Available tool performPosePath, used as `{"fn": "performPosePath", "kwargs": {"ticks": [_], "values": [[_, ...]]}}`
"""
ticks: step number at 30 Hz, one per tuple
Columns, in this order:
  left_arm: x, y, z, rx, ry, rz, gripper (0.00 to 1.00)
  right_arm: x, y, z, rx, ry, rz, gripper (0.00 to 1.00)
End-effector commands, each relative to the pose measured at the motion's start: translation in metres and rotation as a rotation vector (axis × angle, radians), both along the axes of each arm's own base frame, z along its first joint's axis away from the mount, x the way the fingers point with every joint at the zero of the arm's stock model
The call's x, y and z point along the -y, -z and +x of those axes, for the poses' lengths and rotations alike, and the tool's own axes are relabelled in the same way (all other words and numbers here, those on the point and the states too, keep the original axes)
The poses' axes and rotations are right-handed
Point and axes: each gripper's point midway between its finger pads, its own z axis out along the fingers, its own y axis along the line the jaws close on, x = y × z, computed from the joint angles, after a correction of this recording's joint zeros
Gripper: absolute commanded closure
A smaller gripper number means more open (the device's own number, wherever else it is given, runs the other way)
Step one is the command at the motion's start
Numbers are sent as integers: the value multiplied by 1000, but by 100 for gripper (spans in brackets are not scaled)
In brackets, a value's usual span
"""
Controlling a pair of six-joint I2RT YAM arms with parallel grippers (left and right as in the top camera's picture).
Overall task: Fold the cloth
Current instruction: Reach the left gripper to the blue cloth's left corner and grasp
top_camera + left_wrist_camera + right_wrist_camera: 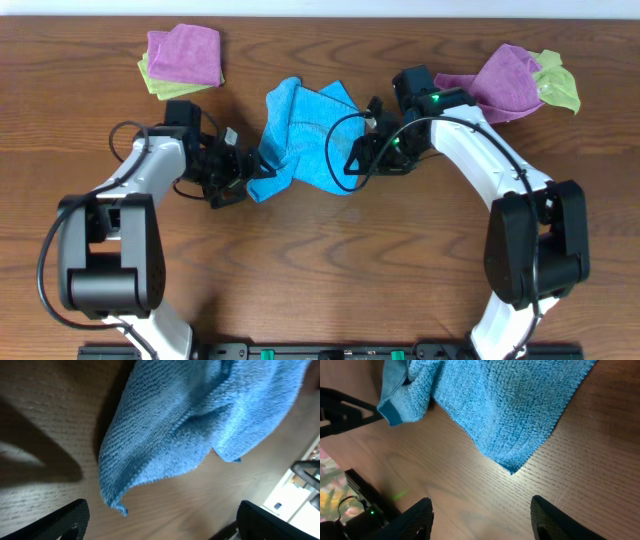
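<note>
The sky-blue cloth (305,135) lies crumpled on the wooden table between my two arms. My left gripper (232,178) is open and empty just left of the cloth's lower left corner. In the left wrist view the cloth (200,415) fills the upper part, and its corner hangs just ahead of the open jaws (162,522). My right gripper (357,160) is open and empty at the cloth's right edge. In the right wrist view a pointed corner of the cloth (505,410) lies on the table just ahead of the open jaws (482,520).
A purple cloth on a light-green cloth (183,55) lies at the back left. Another purple cloth (500,82) with a light-green cloth (556,82) lies at the back right, behind my right arm. The table's front edge (320,345) runs below.
</note>
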Motion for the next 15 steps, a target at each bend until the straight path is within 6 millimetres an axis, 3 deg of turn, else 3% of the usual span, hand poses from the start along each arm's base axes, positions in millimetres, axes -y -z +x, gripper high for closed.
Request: {"fn": "performPosePath", "kwargs": {"ticks": [1, 2, 3, 6, 7, 11, 13, 15], "values": [[3, 11, 1, -15, 6, 42, 4, -2, -8, -1, 3, 9, 31, 37], [4, 12, 3, -5, 12, 46, 2, -2, -8, -1, 2, 9, 30, 37], [6, 12, 5, 7, 17, 48, 7, -2, -8, -1, 2, 9, 30, 38], [6, 13, 10, 27, 9, 58, 36, -2, -8, -1, 2, 9, 30, 38], [4, 14, 11, 28, 4, 73, 42, -2, -8, -1, 2, 9, 30, 38], [1, 16, 12, 32, 1, 96, 51, -1, -8, -1, 1, 9, 30, 38], [1, 16, 13, 36, 1, 96, 66, -1, -8, -1, -1, 9, 29, 39], [1, 16, 15, 45, 1, 95, 88, -1, -8, -1, -1, 9, 29, 38]]}}
